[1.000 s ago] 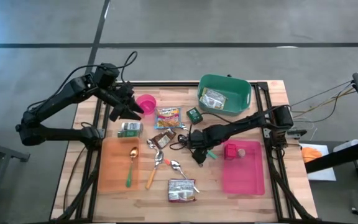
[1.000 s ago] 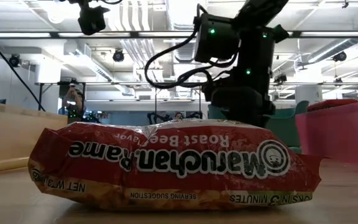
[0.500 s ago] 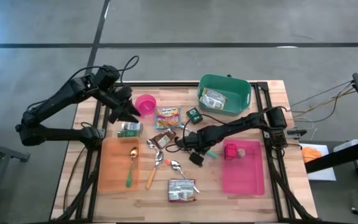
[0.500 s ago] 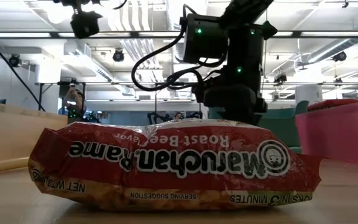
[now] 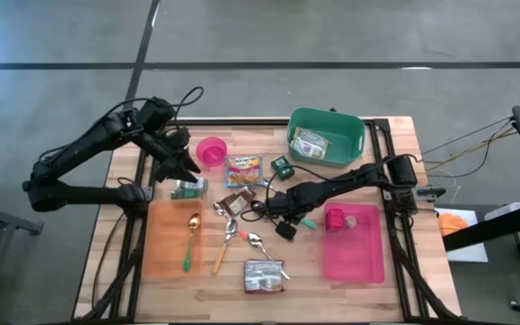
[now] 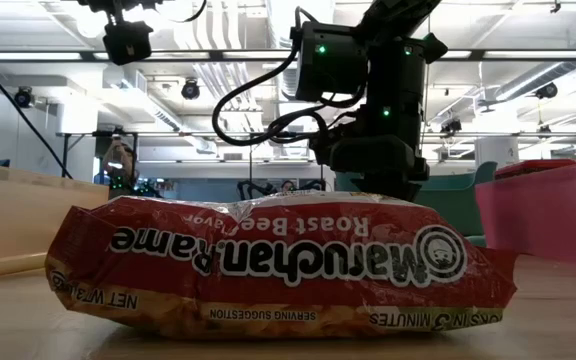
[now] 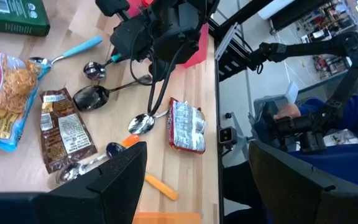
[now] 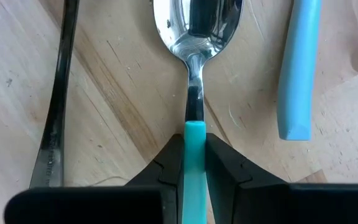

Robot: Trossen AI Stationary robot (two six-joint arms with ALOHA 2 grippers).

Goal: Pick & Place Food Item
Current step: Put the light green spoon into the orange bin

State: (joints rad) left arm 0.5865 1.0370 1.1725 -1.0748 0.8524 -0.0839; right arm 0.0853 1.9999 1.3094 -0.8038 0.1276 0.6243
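From above, we see the right gripper [image 5: 275, 204] low over the middle of the wooden table [image 5: 395, 271], among the loose cutlery; a second ago it sat in nearly the same spot, and it has barely moved since. The left gripper [image 5: 181, 168] hangs at the far left beside the pink cup [image 5: 211, 151] and above a small green can [image 5: 188, 188], having drifted slightly toward the near edge. The ramen packet [image 5: 264, 275] lies at the near edge, untouched and in the same spot, and another packet rests inside the green bin [image 5: 326, 135]. At table level, the ramen packet [image 6: 278, 262] fills our foreground, with the right arm [image 6: 368, 95] low behind it, barely changed from half a second ago. Through the left wrist camera we see its fingers [image 7: 120, 177] spread wide and holding nothing, with spoons, a brown sachet [image 7: 64, 127] and the ramen packet [image 7: 186, 124] below. Through the right wrist camera, the fingers [image 8: 166, 168] are pinched narrow on the teal handle of a spoon [image 8: 194, 37], whose bowl lies on the wood.
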